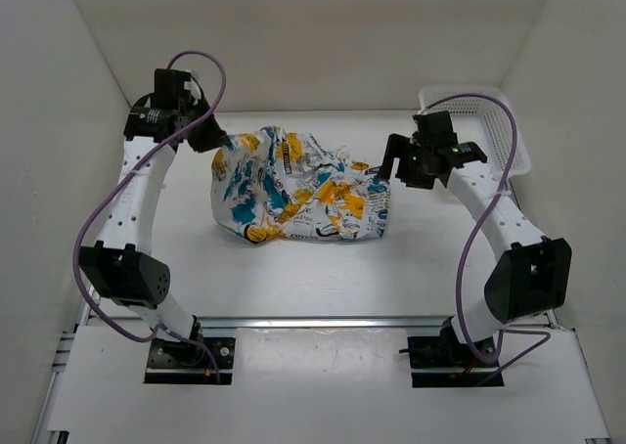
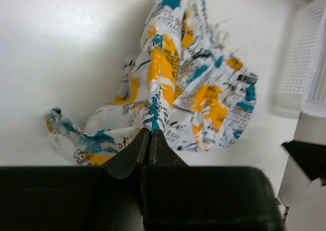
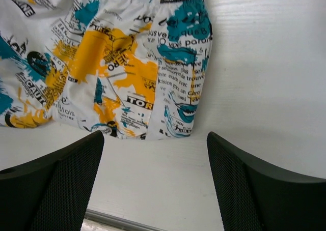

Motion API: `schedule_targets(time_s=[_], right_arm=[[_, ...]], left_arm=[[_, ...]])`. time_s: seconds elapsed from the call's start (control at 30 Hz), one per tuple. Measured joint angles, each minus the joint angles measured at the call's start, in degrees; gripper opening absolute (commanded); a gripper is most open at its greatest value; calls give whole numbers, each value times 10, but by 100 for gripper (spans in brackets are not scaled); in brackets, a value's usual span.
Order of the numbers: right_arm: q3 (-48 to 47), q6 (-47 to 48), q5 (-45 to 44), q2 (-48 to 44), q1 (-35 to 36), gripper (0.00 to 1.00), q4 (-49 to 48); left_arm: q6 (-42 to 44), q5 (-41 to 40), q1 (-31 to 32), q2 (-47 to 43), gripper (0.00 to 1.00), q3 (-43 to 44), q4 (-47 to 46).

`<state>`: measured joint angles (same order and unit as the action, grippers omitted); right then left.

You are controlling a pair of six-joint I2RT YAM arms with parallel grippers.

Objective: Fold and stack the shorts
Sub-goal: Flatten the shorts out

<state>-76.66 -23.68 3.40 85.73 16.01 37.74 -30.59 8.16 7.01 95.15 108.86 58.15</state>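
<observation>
The shorts (image 1: 298, 187), white with teal, yellow-orange and black print, lie crumpled in the middle of the table. My left gripper (image 1: 217, 141) is at their far left corner, and in the left wrist view it (image 2: 149, 133) is shut on a ridge of the shorts (image 2: 178, 83), which is pulled up into a fold. My right gripper (image 1: 389, 166) is open and empty just right of the shorts. In the right wrist view it (image 3: 155, 157) hovers over bare table, with the shorts' edge (image 3: 127, 63) ahead of the fingers.
A white mesh basket (image 1: 489, 126) stands at the back right, behind my right arm; it also shows in the left wrist view (image 2: 303, 63). White walls enclose the table on three sides. A metal rail (image 1: 313, 322) runs along the table's near edge.
</observation>
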Motion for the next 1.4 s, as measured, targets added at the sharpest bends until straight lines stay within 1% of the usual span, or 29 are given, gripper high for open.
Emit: schedule_targets(time_s=[0.1,0.17,0.3,0.4,0.43,0.47,0.53,0.57,0.63,0.67,0.7,0.73,0.87,0.97,1.03,1.1,1.2,1.27,1.33,1.4], right_arm=[[-49,4,-10,46,9,86,3],[-84,5,-22,92,14,89,3],[-142,5,-46,210,18,90,14],[-154,2,-61,271,17,90,19],[-154,1,-65,285,17,89,25],[-154,0,-69,296,17,86,30],[-154,-2,-73,312,17,75,33],[-154,-2,-75,317,17,53,33],[-154,1,-71,324,17,16,31],[-154,-3,-63,325,17,3,28],[-154,-8,-57,326,17,0,26],[-154,-11,-52,325,17,0,23],[-153,-12,-30,293,17,0,17],[-163,2,-2,221,18,0,32],[-194,14,21,155,21,0,45],[-225,23,49,85,24,0,45],[-268,29,82,-16,29,0,43],[-291,29,98,-75,34,0,41],[-306,25,108,-116,35,0,41],[-310,17,106,-143,32,0,41]], left_arm=[[4,-2,-8,-25,10,-45,20],[6,-6,-14,-22,10,-64,26],[7,-11,-17,-13,10,-79,36],[8,-14,-18,-12,10,-78,43],[9,-16,-18,-12,10,-76,46],[10,-16,-20,-12,10,-74,48],[12,-16,-24,-12,10,-69,50],[12,-17,-29,-12,10,-67,51],[15,-16,-36,-12,10,-63,52],[16,-16,-40,-12,10,-59,54],[17,-16,-44,-12,10,-55,56],[18,-16,-47,-12,10,-49,60],[24,-16,-64,-9,10,2,84],[27,-14,-81,-5,10,80,107],[27,-11,-99,-7,10,141,110],[20,-8,-120,-14,10,192,98],[1,-7,-143,-37,10,223,64],[-13,-6,-146,-46,10,243,42],[-24,-6,-146,-38,10,279,25],[-33,-1,-144,-12,10,327,8]])
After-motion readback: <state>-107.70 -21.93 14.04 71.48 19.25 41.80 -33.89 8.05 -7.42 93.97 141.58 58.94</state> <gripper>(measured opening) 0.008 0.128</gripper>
